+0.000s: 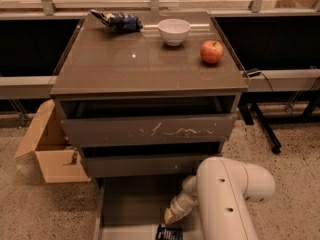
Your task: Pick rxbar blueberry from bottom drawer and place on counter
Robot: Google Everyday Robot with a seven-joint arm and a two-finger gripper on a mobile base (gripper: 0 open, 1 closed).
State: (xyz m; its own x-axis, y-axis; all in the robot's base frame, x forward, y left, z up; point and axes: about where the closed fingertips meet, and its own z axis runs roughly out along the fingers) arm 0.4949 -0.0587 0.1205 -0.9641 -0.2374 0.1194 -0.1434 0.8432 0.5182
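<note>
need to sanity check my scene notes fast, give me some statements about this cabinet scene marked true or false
1. The apple sits on the counter. True.
2. The bottom drawer is shut. False: it is pulled open, with its floor showing.
3. The rxbar blueberry lies on the counter. False: it lies in the bottom drawer.
4. The gripper is down inside the bottom drawer, close to the rxbar blueberry. True.
5. The bowl stands on the counter between the snack bag and the apple. True.

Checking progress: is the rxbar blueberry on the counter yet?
No, the rxbar blueberry sits in the bottom drawer beside the end effector, not on the counter.
</note>
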